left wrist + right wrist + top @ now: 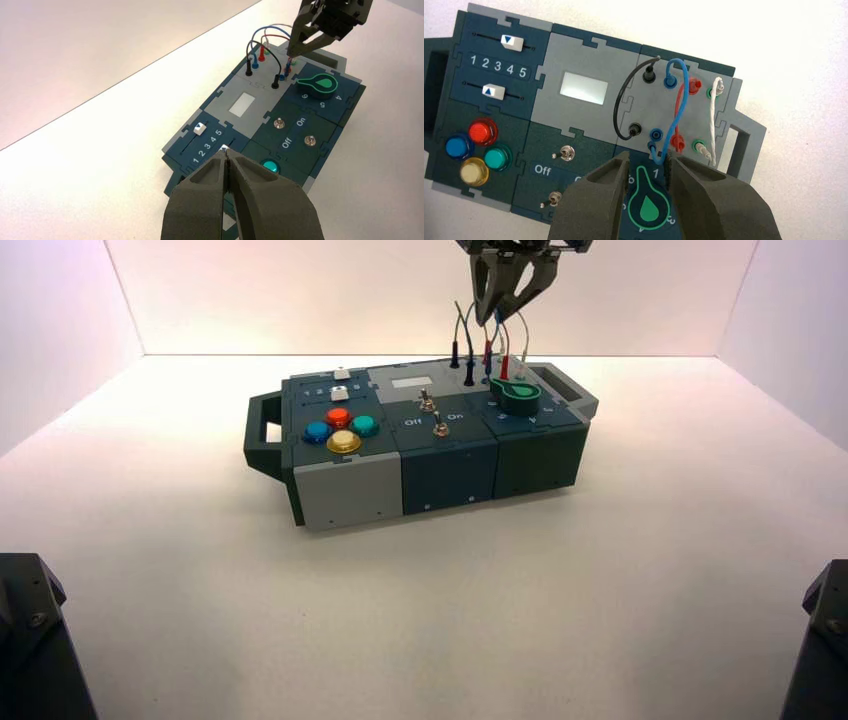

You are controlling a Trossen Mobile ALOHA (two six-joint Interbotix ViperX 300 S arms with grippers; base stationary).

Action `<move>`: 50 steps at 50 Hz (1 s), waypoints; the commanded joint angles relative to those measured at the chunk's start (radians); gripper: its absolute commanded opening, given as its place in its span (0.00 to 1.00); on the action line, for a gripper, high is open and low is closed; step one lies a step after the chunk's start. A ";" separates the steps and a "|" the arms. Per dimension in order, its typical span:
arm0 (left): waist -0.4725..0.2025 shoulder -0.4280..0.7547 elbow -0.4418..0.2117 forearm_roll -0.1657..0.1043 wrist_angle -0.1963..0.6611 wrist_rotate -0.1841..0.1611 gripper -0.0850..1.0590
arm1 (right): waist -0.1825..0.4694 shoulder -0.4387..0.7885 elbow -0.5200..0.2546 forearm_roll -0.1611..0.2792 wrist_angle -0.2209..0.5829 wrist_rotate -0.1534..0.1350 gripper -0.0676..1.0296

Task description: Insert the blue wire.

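Dark grey and angular, the right end effector is parted, its tips either side of the near end of the blue wire, over the box's right-hand socket panel. That end's slim blue plug looks unseated, just beside the near blue socket, toward six o'clock of it; whether it touches the panel I cannot tell. The wire's far end sits at the far blue socket, around twelve o'clock.

With the grip released, the springy arch could tip the plug or swing it away from the hole. If the tips close off-centre, they could pinch the cable rather than the plug, and a push would then bend it. A careless sideways move might also drag the far end out.

Outward, the black wire arches toward nine o'clock, the red wire stands close by toward three, and the white wire lies beyond it. Toward six o'clock the green-marked knob crowds the approach. The left end effector is clenched on nothing, near the slider end of the box, well apart.
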 commanded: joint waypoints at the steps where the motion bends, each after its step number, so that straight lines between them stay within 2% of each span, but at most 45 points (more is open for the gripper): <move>1: -0.003 -0.003 -0.020 0.002 -0.009 0.006 0.05 | -0.002 -0.038 -0.018 0.005 0.011 0.003 0.41; 50: -0.003 -0.006 -0.018 0.000 -0.009 0.006 0.05 | -0.002 0.031 0.006 0.005 -0.017 0.003 0.41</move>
